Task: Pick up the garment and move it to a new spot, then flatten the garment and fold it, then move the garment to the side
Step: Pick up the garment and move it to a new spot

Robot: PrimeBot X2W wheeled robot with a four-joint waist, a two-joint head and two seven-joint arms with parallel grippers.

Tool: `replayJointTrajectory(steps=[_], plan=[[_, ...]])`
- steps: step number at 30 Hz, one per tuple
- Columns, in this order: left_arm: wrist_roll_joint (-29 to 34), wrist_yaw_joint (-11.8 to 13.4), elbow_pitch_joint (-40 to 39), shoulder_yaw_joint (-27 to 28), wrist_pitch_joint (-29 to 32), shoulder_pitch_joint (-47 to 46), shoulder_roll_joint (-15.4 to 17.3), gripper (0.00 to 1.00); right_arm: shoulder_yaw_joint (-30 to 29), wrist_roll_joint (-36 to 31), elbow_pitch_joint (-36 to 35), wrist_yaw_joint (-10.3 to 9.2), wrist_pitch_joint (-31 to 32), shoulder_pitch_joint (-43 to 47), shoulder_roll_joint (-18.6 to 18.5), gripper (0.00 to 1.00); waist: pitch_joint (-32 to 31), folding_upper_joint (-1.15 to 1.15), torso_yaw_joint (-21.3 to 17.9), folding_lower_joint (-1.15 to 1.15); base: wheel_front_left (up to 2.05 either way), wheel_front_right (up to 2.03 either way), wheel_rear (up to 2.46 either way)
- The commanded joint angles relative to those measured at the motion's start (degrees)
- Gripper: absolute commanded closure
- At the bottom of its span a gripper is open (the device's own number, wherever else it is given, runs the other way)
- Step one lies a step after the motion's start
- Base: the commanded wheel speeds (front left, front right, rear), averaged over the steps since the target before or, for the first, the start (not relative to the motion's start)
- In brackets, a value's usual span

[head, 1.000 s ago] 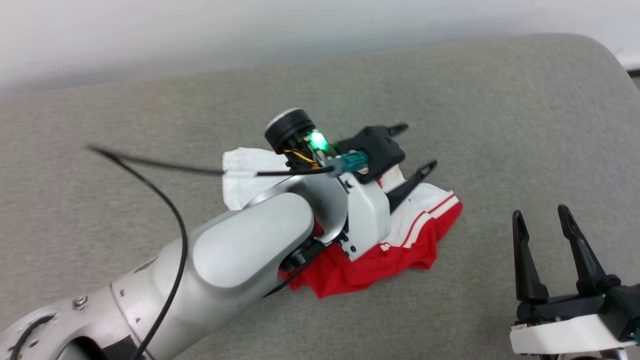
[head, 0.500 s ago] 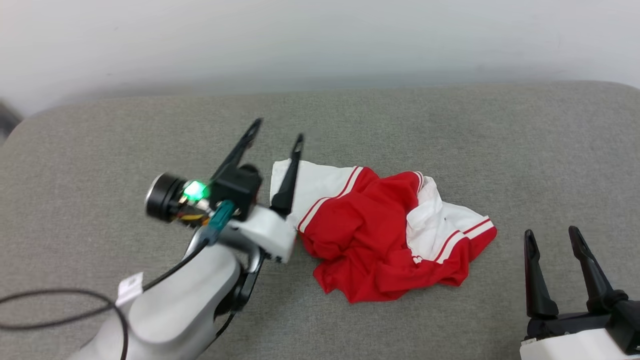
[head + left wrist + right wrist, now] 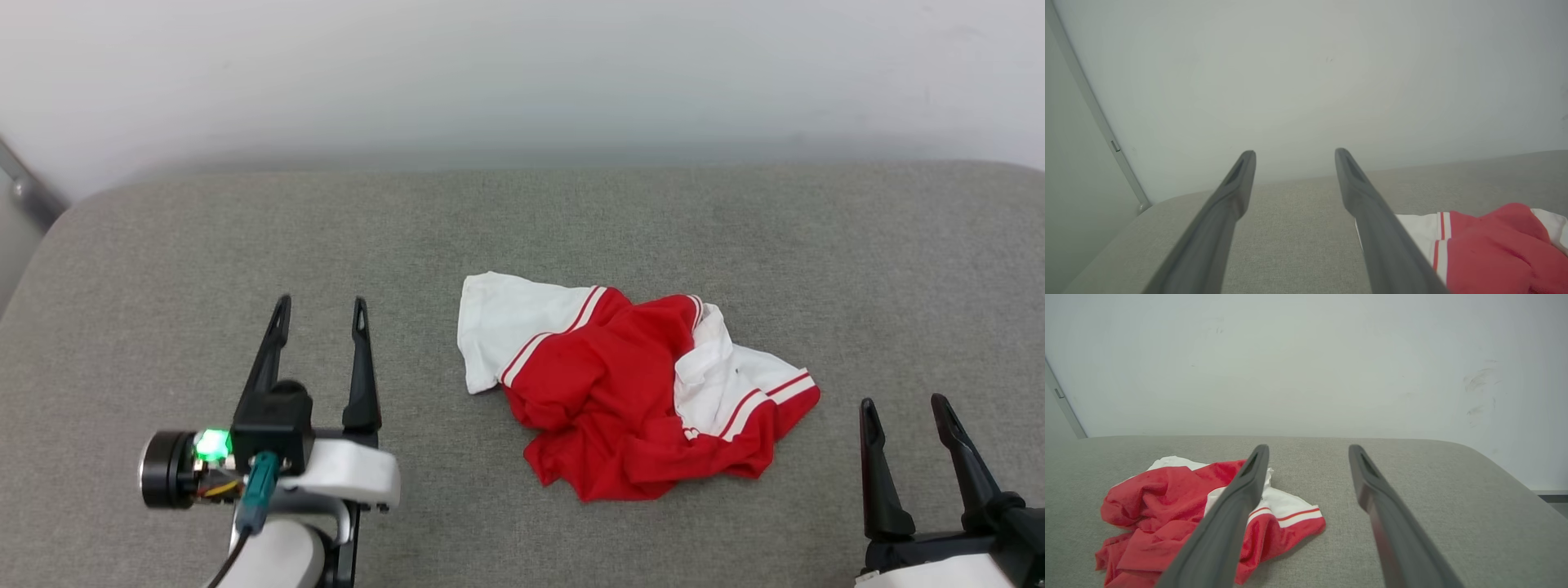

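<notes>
Head view: left jaws and right jaws both stand spread and empty over the near edge of the grey counter (image 3: pixel 735 237). Between and beyond them the garment (image 3: pixel 604 384) lies crumpled mid-counter, touching neither; a pale wall (image 3: pixel 522 73) stands behind.

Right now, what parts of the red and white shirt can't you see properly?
- Head view: the garment lies crumpled, so its own folds hide any chest print.
- Left wrist view: the right and bottom edges cut it off, and a finger of the left gripper covers part of it.
- Right wrist view: a finger of the right gripper crosses its middle.
</notes>
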Motion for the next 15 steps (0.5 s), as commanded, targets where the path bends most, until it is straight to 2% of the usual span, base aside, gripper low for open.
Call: replayJointTrajectory(steps=[1, 7, 15], plan=[[0.60, -0.17, -0.25, 0.52, -0.25, 0.90, -0.30, 0.00, -0.01, 0.05, 0.11, -0.04, -0.12, 0.37, 0.10, 0.00, -0.26, 0.00, 0.11, 0.00, 0.00, 0.00, 0.00], [4.81, -3.28, -1.12, 5.85, -0.21, 7.59, -3.45, 0.00, 0.10, 0.54, 0.64, -0.04, -0.12, 1.46, 0.10, 0.00, -1.65, 0.00, 0.31, 0.00, 0.00, 0.00, 0.00], [9.14, -8.92, -0.04, 11.17, -0.21, 13.53, -7.73, 0.00, 0.40, 1.59, 1.59, -0.04, -0.12, 2.68, 0.10, 0.00, -3.23, 0.00, 0.33, 0.00, 0.00, 0.00, 0.00]])
